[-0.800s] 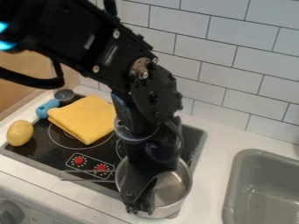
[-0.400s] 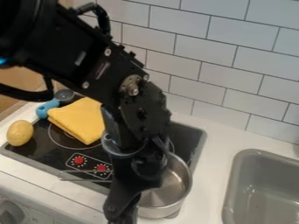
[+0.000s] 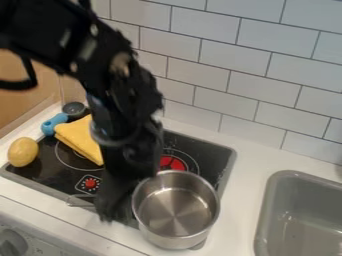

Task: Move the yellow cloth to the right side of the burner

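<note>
My gripper (image 3: 107,212) hangs over the front edge of the stove, just left of the metal pot and in front of its handle; how its fingers stand is blurred. The folded yellow cloth (image 3: 79,137) lies on the left rear part of the black stovetop, its right part hidden behind the arm. A red-centred burner (image 3: 172,163) shows behind the pot, right of the arm. Part of the left burner ring (image 3: 63,157) is visible around the cloth's near side.
The metal pot (image 3: 175,210) stands at the stove's front right. A yellow, egg-shaped object (image 3: 23,152) is at the left edge. Behind it are a blue-handled item (image 3: 53,123) and a dark round cup (image 3: 74,109). A grey sink (image 3: 300,220) lies at right, a tiled wall behind.
The arm and gripper have moved left, away from the front of the pot. The pot's inside and the red burner are now uncovered, while more of the cloth is hidden. The cloth has not moved.
</note>
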`<state>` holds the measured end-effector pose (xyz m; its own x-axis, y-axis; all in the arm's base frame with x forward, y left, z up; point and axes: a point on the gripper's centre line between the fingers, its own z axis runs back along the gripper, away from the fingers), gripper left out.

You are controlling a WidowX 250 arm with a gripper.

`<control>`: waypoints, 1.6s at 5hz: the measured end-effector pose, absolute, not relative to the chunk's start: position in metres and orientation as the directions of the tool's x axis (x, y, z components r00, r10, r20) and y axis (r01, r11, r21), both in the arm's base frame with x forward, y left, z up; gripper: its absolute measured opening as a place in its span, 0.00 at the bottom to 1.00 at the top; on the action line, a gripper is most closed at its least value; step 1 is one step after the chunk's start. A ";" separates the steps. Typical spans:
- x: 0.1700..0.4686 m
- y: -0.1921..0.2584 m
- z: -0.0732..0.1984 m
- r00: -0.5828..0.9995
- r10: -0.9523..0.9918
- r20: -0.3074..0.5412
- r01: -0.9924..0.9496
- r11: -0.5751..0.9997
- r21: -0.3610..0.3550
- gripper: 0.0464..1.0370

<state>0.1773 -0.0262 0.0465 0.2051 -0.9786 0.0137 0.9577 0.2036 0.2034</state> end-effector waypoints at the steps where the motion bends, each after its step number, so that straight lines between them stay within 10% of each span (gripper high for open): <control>1: 0.197 -0.008 0.056 0.254 -0.967 0.031 0.943 0.255 0.216 0.96; 5: 0.273 0.049 0.070 0.378 -0.921 -0.096 0.926 0.377 0.031 0.96; 8: 0.283 0.087 0.051 0.452 -0.889 -0.074 0.892 0.452 0.018 0.96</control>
